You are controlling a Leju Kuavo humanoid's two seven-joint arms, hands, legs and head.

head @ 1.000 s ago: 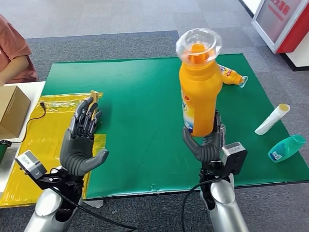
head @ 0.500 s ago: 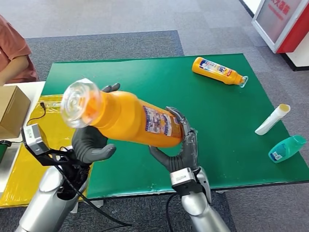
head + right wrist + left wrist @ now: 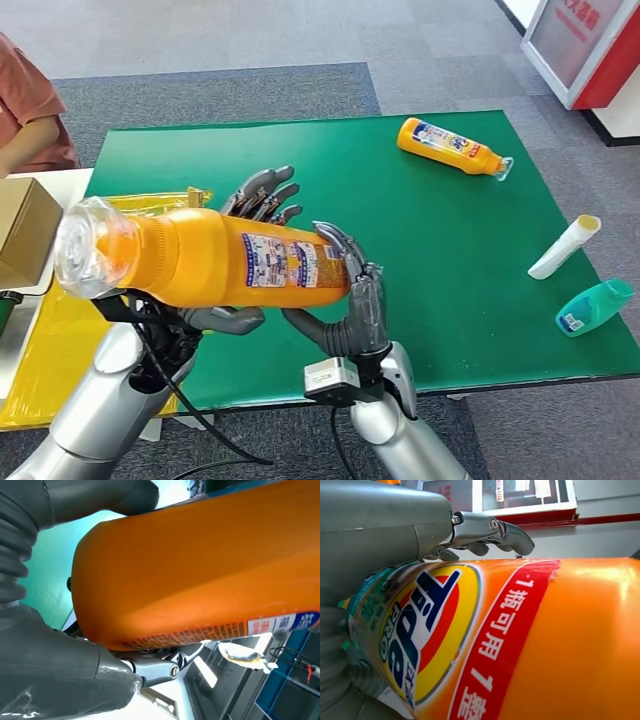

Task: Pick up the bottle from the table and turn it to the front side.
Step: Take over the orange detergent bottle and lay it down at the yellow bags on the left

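An orange detergent bottle (image 3: 219, 265) with a clear cap (image 3: 90, 245) lies level in the air above the near left part of the green mat (image 3: 453, 250), cap toward my left. My right hand (image 3: 351, 300) grips its base end. My left hand (image 3: 256, 200) has straight, spread fingers behind the bottle's middle and its thumb (image 3: 226, 320) under it. In the left wrist view the bottle's front label (image 3: 425, 630) faces the camera, and the left hand's fingers (image 3: 490, 527) stretch past it with a gap. The right wrist view shows the right hand (image 3: 56, 665) clasping the bottle (image 3: 207, 565).
A second orange bottle (image 3: 451, 146) lies at the mat's far right. A white tube (image 3: 564, 247) and a teal bottle (image 3: 595, 305) lie near the right edge. A yellow sheet (image 3: 45, 340), a cardboard box (image 3: 23, 230) and a person's sleeve (image 3: 26, 105) are on the left.
The bottle went from upright in my right hand on the right to lying level farther left. My left hand rose and came around its middle.
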